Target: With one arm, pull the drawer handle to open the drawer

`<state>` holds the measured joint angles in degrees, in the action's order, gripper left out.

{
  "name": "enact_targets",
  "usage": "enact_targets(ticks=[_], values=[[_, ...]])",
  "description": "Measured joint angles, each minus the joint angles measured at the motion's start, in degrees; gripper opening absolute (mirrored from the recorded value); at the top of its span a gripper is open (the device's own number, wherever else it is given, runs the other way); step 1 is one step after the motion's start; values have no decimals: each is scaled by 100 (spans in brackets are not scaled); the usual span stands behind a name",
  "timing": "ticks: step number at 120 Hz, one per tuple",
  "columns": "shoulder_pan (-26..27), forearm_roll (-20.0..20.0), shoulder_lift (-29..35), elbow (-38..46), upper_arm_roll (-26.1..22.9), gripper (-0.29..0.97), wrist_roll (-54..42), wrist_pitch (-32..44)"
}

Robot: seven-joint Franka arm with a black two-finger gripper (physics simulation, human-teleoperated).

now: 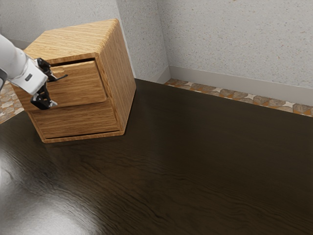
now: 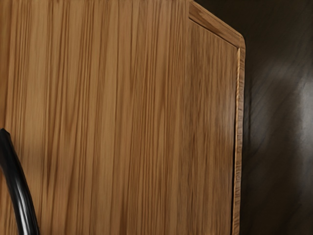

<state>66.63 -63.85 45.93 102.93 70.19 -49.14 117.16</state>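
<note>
The drawer is honey-brown wood grain, its handle black, the table dark streaked brown.

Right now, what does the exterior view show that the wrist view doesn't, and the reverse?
The exterior view adds the whole cabinet, the arm with its gripper at the drawer front, the wall and the tiled floor. The wrist view adds the black curved handle, seen close. Both share the wooden drawer front, standing slightly out of the cabinet, and the dark table.

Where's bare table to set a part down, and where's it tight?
Free: the table from the cabinet to the exterior view's right, back to the table's far edge, plus the near strip. Tight: before the drawer front, where the gripper sits.
</note>
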Motion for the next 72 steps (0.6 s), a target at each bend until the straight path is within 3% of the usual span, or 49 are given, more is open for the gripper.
enact_targets(ticks=[72], values=[[-384, 230, -162, 334, -297, 69, 85, 27]])
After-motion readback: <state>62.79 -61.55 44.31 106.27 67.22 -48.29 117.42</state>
